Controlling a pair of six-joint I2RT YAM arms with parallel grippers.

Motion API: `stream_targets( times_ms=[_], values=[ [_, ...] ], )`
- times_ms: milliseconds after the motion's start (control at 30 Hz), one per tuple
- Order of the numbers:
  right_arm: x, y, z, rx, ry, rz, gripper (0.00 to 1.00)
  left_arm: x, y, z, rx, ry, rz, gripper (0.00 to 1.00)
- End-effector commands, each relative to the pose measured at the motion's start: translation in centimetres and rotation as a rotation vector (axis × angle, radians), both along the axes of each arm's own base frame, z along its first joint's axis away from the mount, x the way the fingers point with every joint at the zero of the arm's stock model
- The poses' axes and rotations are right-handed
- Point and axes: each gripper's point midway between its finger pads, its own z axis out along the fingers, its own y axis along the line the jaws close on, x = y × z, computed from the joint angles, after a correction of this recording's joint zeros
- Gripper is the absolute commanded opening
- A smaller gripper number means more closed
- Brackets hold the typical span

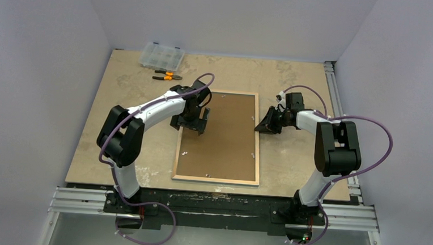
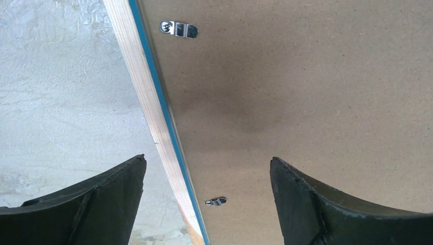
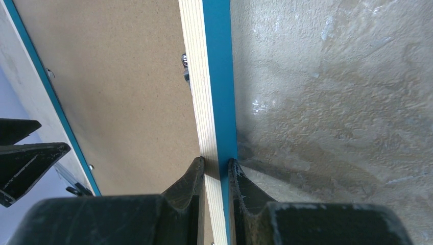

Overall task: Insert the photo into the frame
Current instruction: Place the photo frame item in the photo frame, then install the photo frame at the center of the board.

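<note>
frame (image 1: 215, 180): wood back up on tabletop (image 1: 125, 94), brown board (image 1: 218, 142) set in it | left end effector (image 1: 193, 128): wide, above frame's left rail, a finger either side, gripping nothing | right end effector (image 3: 216, 164): narrow, pinching frame's right rail

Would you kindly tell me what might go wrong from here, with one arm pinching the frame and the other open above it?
The right fingers pinch only the thin right rail of the frame; any lift from that one edge may let it twist or slip.
The left fingers stand open astride the left rail; closing there, they could snag the backing board or a metal tab.
The photo shows in no view, so its seating cannot be checked.
</note>
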Motion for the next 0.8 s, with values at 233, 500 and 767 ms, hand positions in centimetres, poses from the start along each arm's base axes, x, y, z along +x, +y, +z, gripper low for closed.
stream_targets(
  times_ms=[233,500,767],
  values=[
    [-0.5,0.3,0.1,0.003,0.008,0.011,0.10,0.6,0.0,-0.6,-0.290,0.008,0.132,0.87],
    [-1.0,-0.1,0.8,-0.047,-0.005,0.026,0.40,-1.1,0.8,-2.8,-0.388,0.076,0.192,0.85],
    [-2.6,0.0,1.9,-0.073,-0.012,0.052,0.54,-4.3,1.4,-3.3,-0.366,0.078,0.187,0.84]
  ],
)
